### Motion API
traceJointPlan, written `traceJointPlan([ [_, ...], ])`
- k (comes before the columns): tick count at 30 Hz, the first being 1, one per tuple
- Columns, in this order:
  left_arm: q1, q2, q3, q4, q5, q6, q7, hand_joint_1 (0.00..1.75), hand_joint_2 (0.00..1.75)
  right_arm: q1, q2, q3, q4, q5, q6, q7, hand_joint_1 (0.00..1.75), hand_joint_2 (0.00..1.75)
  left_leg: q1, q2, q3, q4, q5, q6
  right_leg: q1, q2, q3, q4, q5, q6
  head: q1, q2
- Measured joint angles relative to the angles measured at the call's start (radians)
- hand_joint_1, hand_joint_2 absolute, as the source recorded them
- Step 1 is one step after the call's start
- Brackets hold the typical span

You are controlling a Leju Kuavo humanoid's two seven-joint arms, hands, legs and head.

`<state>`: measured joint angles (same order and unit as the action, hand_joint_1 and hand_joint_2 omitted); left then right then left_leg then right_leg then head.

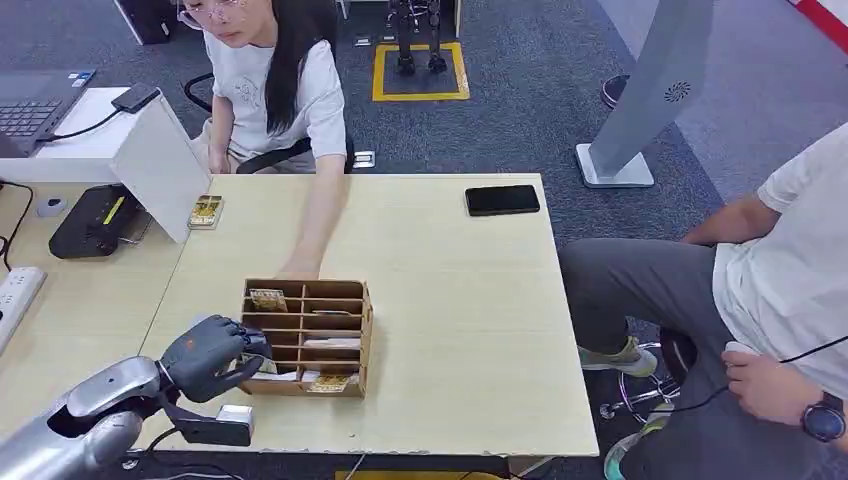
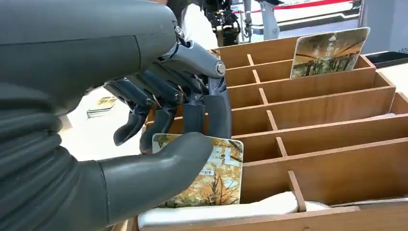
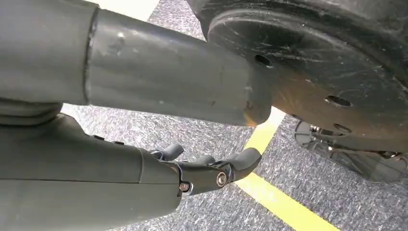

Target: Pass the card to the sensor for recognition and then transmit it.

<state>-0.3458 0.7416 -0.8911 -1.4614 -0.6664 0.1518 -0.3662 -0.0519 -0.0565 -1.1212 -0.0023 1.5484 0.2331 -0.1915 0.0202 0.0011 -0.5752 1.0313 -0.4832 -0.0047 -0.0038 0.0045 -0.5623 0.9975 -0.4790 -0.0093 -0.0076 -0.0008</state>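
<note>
A wooden card rack point(image 1: 364, 335) stands near the table's front left. My left hand point(image 1: 213, 356) is at its near-left corner. In the left wrist view the left hand point(image 2: 144, 120) pinches a card point(image 2: 220, 179) printed with yellow autumn trees, thumb on its front and fingers behind it. The card's lower edge is still inside the rack point(image 2: 327, 125). A second card point(image 1: 268, 298) point(image 2: 330, 52) stands upright in a far slot. A small grey-and-black camera is mounted on my left wrist. My right hand point(image 3: 211, 171) hangs over the floor, fingers loosely spread, holding nothing.
A person seated across the table rests a hand point(image 1: 298, 268) at the rack's far side. Another person point(image 1: 790, 270) sits at the right. A black phone point(image 1: 502, 200) lies far right, a black device point(image 1: 95, 222) and a white divider point(image 1: 160, 165) stand at the left.
</note>
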Motion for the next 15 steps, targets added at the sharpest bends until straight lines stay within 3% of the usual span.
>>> traceJointPlan([
  [3,0.0,0.0,0.0,0.0,0.0,0.0,0.0,1.75,1.75,0.0,0.0,0.0,0.0,0.0,0.0,0.0,0.0,0.0,0.0,0.0,0.0,0.0,0.0,0.0,0.0,0.0,0.0,0.0,0.0,0.0,0.0,0.0],
  [15,0.0,0.0,0.0,0.0,0.0,0.008,0.0,1.75,1.75,0.0,0.0,0.0,0.0,0.0,0.002,0.0,0.0,0.0,0.0,0.0,0.0,0.0,0.0,0.0,0.0,0.0,0.0,0.0,0.0,0.0,0.0,0.0],
])
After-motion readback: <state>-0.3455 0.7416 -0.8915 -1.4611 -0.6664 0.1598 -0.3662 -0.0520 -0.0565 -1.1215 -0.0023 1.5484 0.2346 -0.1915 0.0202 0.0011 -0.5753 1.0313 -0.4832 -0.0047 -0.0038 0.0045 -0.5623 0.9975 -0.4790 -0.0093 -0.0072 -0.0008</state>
